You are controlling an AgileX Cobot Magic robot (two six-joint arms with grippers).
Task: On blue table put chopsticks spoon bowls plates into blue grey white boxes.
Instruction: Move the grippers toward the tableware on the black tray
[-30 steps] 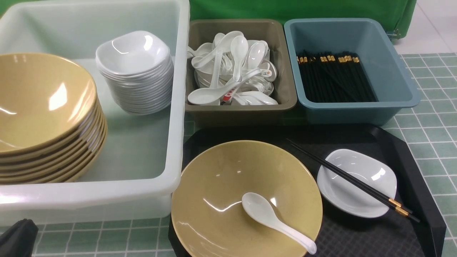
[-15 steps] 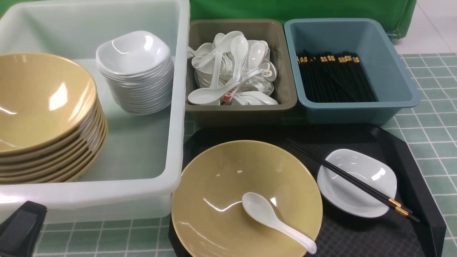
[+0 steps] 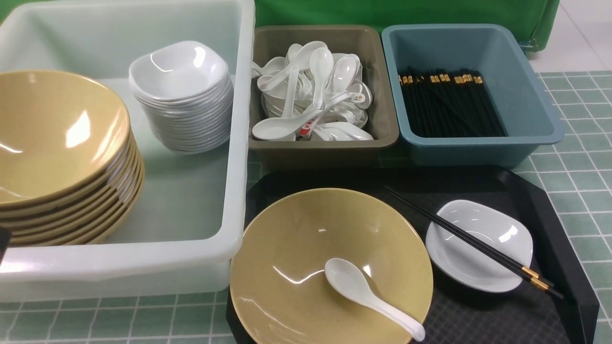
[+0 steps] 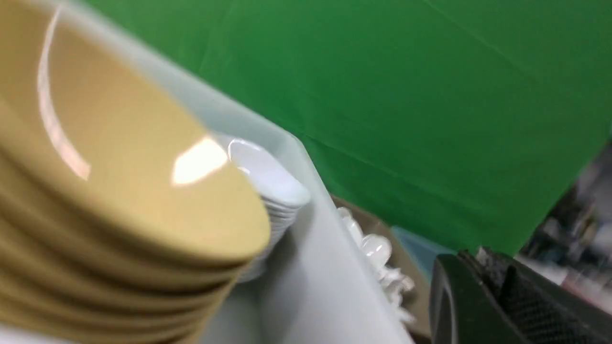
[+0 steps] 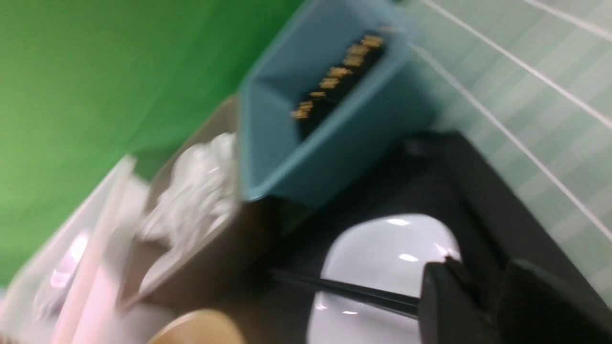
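On the black tray, a tan bowl holds a white spoon. Beside it sits a white plate with a pair of black chopsticks lying across it. The white box holds a stack of bowls and a stack of plates. The grey box holds spoons and the blue box holds chopsticks. My left gripper is shut and empty beside the bowl stack. My right gripper hovers on the near side of the plate and chopsticks, its jaws slightly apart with nothing between them.
The black tray has a raised rim and lies on the blue table just in front of the grey and blue boxes. A green backdrop stands behind the boxes. Only a dark sliver of the left gripper shows at the front view's left edge.
In the front view the left gripper rose from the lower left corner and slid almost out of frame on the left. The dishes have not moved.
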